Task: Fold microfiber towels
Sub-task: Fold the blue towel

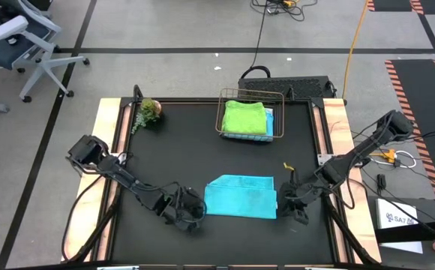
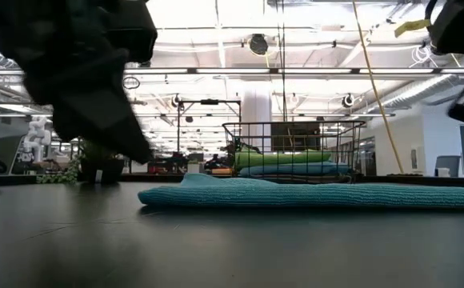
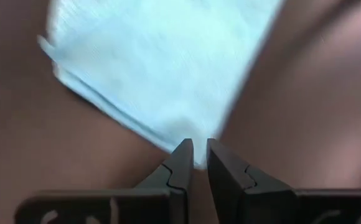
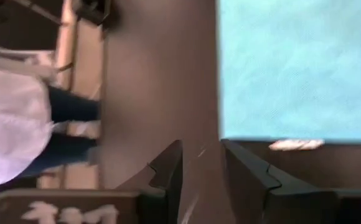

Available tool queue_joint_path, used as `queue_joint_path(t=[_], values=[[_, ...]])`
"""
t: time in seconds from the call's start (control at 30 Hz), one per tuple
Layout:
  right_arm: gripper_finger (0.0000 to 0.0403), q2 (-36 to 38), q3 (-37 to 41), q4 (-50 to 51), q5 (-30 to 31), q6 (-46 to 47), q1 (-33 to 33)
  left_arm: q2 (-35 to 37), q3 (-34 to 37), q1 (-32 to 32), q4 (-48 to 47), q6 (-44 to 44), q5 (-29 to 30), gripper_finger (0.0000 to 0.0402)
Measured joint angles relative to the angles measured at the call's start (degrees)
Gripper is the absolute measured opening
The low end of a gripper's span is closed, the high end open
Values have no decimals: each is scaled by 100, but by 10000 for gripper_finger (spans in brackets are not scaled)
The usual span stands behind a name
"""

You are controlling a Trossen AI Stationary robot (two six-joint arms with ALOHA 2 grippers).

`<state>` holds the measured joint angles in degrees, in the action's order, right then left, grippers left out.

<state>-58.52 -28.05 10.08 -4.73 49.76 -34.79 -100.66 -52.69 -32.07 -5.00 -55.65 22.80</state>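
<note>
1. The left pincer (image 3: 196,158) is low over the bench (image 1: 172,150), at the near left corner of the teal towel (image 1: 240,196). Its fingers are slightly apart, with a narrow gap, and nothing is between them; the towel corner lies just past the tips.
2. The right pincer (image 4: 202,162) is at the near right corner of the same towel. Its fingers are spread and grip nothing; the towel edge lies just beside one tip.
3. The teal towel lies flat and folded on the near half of the bench, between the two pincers.
4. Farther back stands a wire basket (image 1: 223,112). In it a lime green towel (image 1: 245,118) lies folded on top of a blue towel (image 1: 269,124).
5. A small plant (image 1: 149,112) is at the far left of the bench.
6. In the right wrist view, a person (image 4: 18,130) stands beyond the bench edge.
</note>
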Motion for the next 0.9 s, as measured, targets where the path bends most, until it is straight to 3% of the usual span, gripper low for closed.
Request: queue_joint_path(t=[0.13, 0.37, 0.5, 0.9], values=[[100, 0, -2, 116, 366, -281, 257, 0, 0, 303, -83, 117, 347, 46], [100, -23, -2, 869, 465, -435, 616, 0, 0, 1158, -459, 385, -413, 47], [100, -130, -2, 863, 465, -439, 661, 0, 0, 1487, -390, 669, -520, 47], [100, -745, -2, 730, 463, -400, 658, 0, 0, 1849, -206, 905, -1275, 47]])
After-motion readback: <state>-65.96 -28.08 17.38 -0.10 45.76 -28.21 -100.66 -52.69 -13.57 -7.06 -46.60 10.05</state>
